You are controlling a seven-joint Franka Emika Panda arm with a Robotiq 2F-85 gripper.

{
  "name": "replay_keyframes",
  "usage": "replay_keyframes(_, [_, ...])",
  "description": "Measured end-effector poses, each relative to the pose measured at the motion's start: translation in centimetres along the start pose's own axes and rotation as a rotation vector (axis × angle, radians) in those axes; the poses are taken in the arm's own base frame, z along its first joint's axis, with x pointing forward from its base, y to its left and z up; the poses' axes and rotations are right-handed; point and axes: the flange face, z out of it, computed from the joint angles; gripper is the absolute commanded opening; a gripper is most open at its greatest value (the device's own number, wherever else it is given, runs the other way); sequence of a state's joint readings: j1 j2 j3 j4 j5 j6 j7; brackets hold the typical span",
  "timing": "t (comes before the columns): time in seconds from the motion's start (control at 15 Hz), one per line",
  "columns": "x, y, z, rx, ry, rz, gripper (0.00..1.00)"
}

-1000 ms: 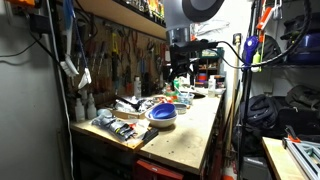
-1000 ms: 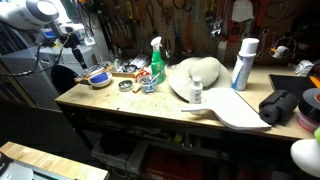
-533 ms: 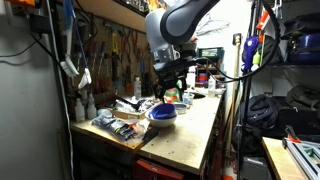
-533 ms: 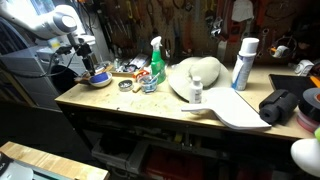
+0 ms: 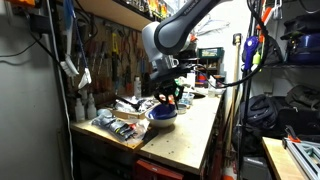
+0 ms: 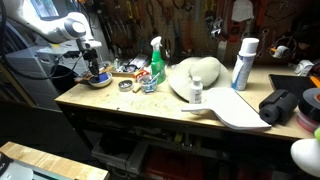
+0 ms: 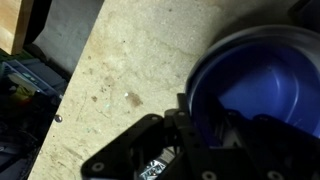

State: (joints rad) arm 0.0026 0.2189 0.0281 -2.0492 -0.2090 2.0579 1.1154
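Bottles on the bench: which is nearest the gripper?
The green spray bottle, closest to the gripper at the blue bowl; the small white bottle and the tall white can stand farther off.

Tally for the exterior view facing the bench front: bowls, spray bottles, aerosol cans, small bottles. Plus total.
Blue bowl: 1
White bowl: 1
Green spray bottle: 1
White aerosol can: 1
Small white bottle: 1
Total: 5
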Motion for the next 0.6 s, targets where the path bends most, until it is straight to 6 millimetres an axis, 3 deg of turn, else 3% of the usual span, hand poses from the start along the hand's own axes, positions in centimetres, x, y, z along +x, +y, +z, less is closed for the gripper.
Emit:
replay_keyframes(0.4, [-0.2,-0.3,-0.7,-0.018,-0.006,0.002,0.01])
replay_keyframes(0.6, [-0.2,-0.1,-2.3,-0.001,0.011,0.009,0.01])
